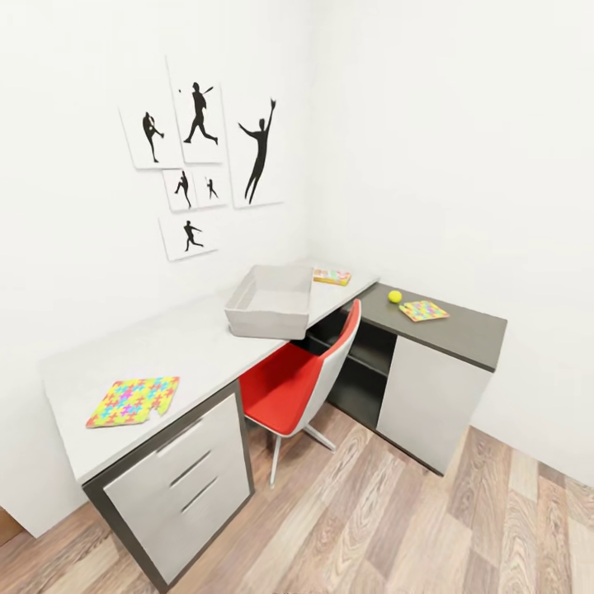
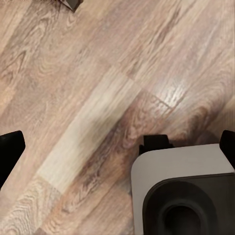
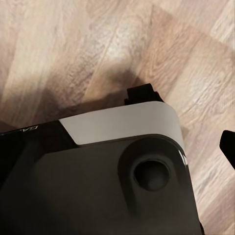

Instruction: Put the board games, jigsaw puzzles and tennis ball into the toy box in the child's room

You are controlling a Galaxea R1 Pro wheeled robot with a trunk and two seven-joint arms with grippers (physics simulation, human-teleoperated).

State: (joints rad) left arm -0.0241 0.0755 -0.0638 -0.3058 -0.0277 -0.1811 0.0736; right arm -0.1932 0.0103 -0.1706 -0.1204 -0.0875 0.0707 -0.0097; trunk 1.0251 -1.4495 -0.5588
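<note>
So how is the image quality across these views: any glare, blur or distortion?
Head view: bright, even light, wide-angle bending of the pale grey L-shaped desk, soft shadow under the red chair. Left wrist view: glare patch on the wood-plank floor. Right wrist view: soft, blurred shadow across the planks.

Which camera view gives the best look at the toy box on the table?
The head view is best: the toy box sits on the pale table with its open top and sloping walls in plain sight. Both wrist views face the wood floor and the robot's own base, so they tell nothing about it.
</note>
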